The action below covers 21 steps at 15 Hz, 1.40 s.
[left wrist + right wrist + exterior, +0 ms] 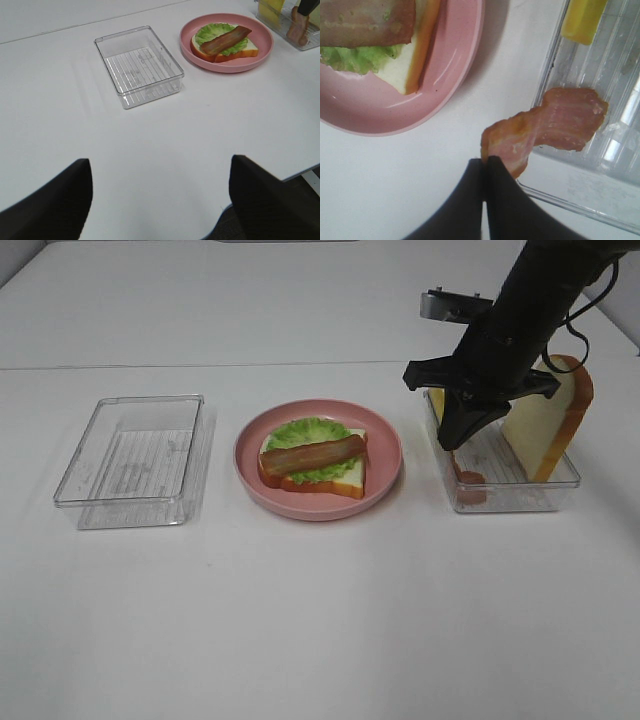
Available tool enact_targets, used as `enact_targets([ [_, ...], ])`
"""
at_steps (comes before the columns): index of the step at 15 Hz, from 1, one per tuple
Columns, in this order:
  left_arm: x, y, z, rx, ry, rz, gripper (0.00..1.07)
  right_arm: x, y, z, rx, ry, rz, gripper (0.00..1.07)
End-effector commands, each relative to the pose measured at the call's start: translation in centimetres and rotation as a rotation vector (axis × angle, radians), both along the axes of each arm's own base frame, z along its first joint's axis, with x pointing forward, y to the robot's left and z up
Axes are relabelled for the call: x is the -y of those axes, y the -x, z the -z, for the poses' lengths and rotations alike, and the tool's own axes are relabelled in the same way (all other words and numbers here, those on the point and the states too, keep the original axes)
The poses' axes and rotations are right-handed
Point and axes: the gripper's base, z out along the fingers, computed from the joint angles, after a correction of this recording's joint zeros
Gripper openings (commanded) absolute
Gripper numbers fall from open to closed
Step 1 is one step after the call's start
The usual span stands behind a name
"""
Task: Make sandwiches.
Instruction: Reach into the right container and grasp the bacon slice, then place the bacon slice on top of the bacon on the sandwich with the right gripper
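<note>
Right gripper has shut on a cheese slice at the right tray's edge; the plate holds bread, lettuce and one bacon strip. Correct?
Not quite. The right wrist view shows the right gripper shut on a bacon strip, not cheese; the yellow cheese lies apart in the tray. The rest holds: the plate carries bread, lettuce and a single bacon strip.

Probably a robotics lab: plain white tabletop, toy sandwich on a round pink plastic plate, clear plastic trays either side of it, black robot arm near it.
</note>
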Motion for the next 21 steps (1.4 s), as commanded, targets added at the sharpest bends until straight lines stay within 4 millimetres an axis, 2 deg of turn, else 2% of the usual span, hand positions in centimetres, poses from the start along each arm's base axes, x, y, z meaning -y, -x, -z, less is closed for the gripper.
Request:
enact_targets([
  [1,0.0,0.3,0.0,0.026,0.011,0.006,0.73,0.1,0.1,-0.7,0.015,0.006,-0.01,0.0],
  [3,0.0,0.3,0.0,0.026,0.011,0.006,0.73,0.2,0.4,-2.1,0.048,0.002,-0.012,0.0],
  [4,0.0,0.3,0.0,0.026,0.011,0.006,0.73,0.3,0.9,-4.3,0.093,-0.009,-0.014,0.0],
  [6,0.0,0.3,0.0,0.026,0.011,0.006,0.73,0.4,1.6,-6.2,0.123,-0.023,-0.019,0.0],
  [9,0.0,0.3,0.0,0.026,0.011,0.006,0.73,0.1,3.2,-10.2,0.218,-0.119,-0.041,0.0],
  [12,0.0,0.3,0.0,0.026,0.011,0.006,0.73,-1.0,3.7,-11.9,0.257,-0.272,-0.057,0.0],
  [15,0.0,0.3,0.0,0.026,0.011,0.006,0.73,-2.8,2.5,-11.4,0.278,-0.49,-0.065,0.0],
  [21,0.0,0.3,0.0,0.026,0.011,0.006,0.73,-5.4,-0.7,-6.7,0.209,-0.799,-0.005,0.0],
])
